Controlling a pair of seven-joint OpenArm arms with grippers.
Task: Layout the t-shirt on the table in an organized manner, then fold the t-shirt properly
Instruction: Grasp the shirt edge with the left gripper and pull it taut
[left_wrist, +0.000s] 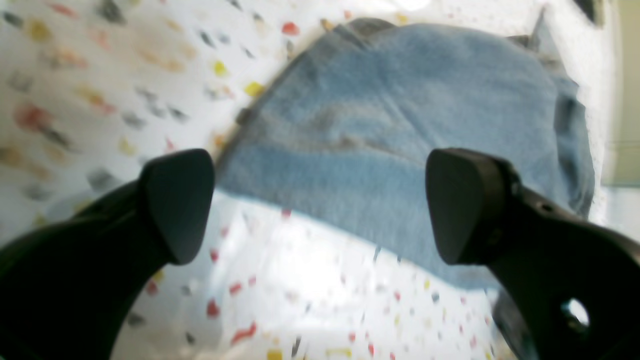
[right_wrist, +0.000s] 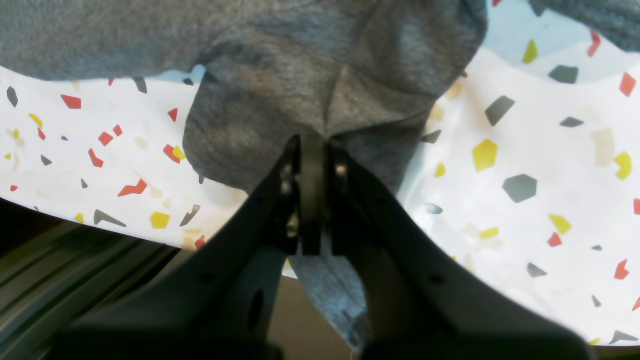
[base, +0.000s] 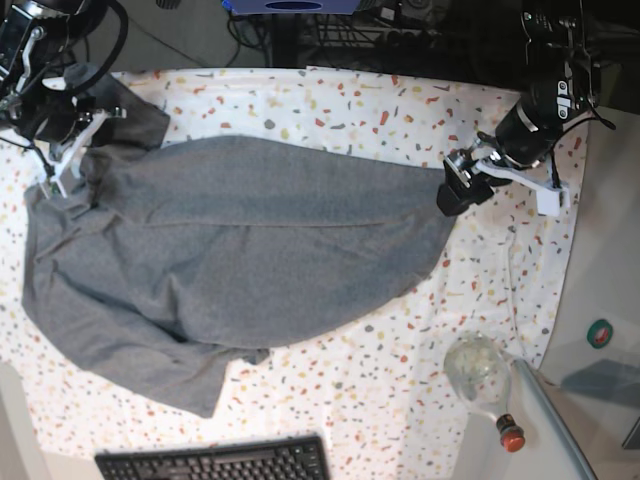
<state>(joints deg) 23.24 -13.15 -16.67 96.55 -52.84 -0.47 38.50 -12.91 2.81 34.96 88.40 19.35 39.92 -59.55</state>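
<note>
grey t-shirt (base: 240, 270) spread on speckled table (base: 400, 400), left gripper (left_wrist: 320, 205) jaws wide apart, holding nothing, right gripper (right_wrist: 312, 150) clamped on shirt edge

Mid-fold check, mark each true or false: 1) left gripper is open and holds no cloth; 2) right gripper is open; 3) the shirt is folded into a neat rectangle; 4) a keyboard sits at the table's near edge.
1) True: the left gripper is open, its fingertips apart above the t-shirt.
2) False: the right gripper is shut on the t-shirt.
3) False: it lies spread and rumpled on the table.
4) True: the keyboard is there.
</note>
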